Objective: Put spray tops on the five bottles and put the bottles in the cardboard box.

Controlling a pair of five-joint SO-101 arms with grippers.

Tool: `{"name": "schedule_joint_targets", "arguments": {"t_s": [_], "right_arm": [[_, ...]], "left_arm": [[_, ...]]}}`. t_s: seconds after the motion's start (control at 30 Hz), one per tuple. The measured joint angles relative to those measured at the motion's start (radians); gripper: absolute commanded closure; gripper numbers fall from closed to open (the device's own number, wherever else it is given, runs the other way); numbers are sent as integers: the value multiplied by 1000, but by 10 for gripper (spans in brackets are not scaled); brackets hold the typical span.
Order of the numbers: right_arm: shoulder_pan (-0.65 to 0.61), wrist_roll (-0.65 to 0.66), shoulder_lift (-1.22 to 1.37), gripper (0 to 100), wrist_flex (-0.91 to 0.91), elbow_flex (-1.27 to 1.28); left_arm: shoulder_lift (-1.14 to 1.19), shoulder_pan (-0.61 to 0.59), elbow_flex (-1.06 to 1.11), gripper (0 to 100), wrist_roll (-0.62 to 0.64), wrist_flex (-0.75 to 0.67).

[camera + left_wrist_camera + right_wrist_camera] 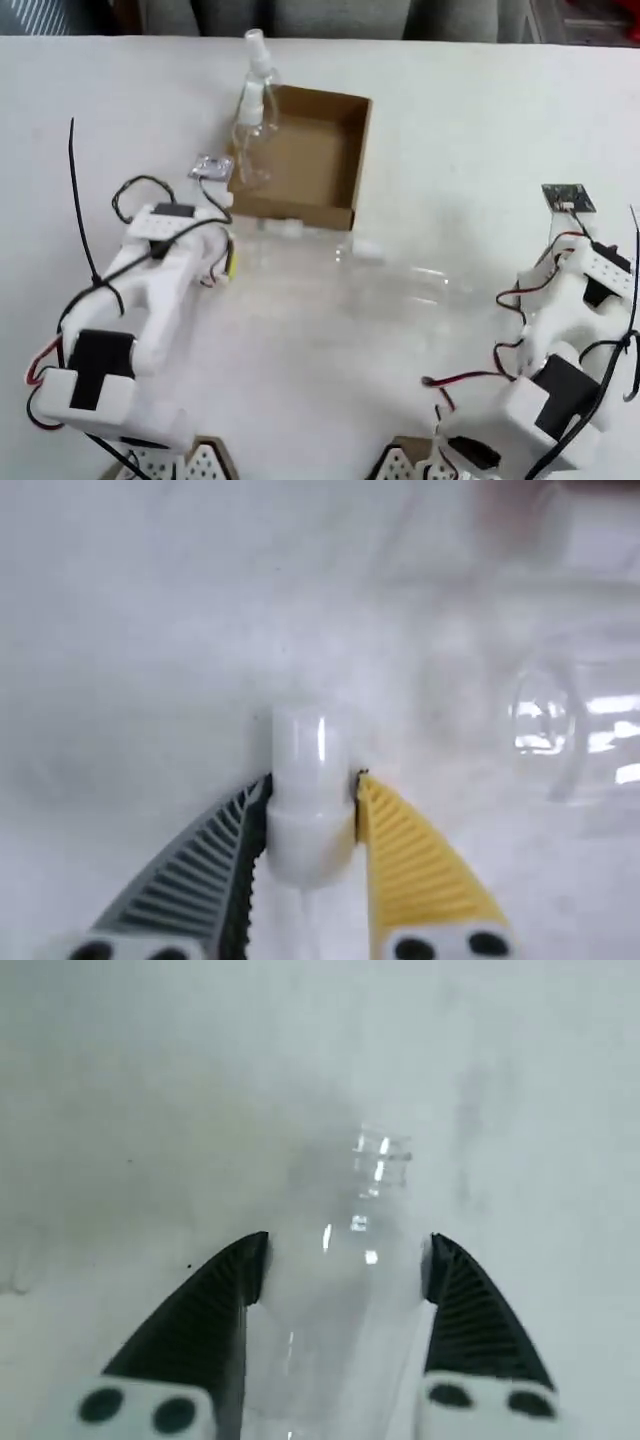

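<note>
Left wrist view: the left gripper (311, 782) pinches a white spray top (305, 815) between its jaws. The right gripper (347, 1245), spread wide, is around a clear bottle (335, 1310).

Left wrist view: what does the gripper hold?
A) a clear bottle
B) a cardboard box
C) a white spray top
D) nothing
C: the gripper is shut on a white spray top, which stands between its grey and yellow sides.
</note>
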Motion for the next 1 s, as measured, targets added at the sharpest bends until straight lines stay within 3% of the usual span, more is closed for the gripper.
{"name": "schedule_joint_targets", "arguments": {"t_s": [0.53, 0.8, 1.0], "right_arm": [[8, 0, -199, 762, 109, 3], [72, -23, -209, 764, 144, 3], [140, 43, -209, 764, 161, 3]], "left_arm": [[0, 0, 0, 954, 0, 0], [0, 0, 0, 954, 0, 0], [0, 0, 0, 954, 0, 0]]}}
